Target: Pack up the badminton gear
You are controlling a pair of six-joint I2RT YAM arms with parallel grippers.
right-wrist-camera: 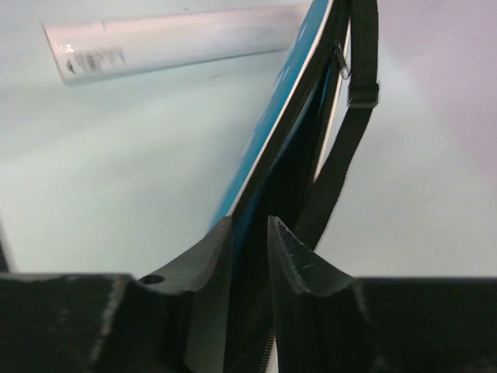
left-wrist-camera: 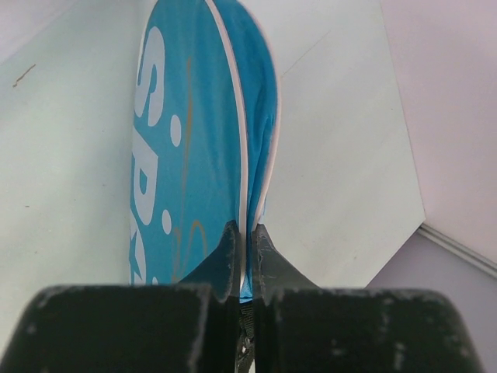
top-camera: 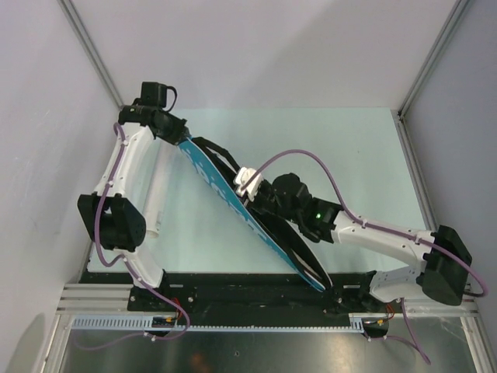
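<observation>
The long blue racket bag [top-camera: 225, 190] with black edging stands on its edge, running diagonally across the table from back left to front right. My left gripper [top-camera: 180, 140] is shut on the bag's far end; in the left wrist view the fingertips [left-wrist-camera: 242, 228] pinch the blue fabric [left-wrist-camera: 194, 132] and its white piping. My right gripper [top-camera: 260, 203] straddles the bag's upper edge near the middle. Its jaws [right-wrist-camera: 250, 221] stand slightly apart around the black zipper edge [right-wrist-camera: 299, 148]. A black strap [right-wrist-camera: 342, 148] hangs beside it. The white tube [top-camera: 155, 194] lies on the table left of the bag.
The tube [right-wrist-camera: 178, 43] lies parallel to my left arm, close to it. Grey walls enclose the table on the left, back and right. The black rail with the arm bases [top-camera: 248, 291] runs along the near edge.
</observation>
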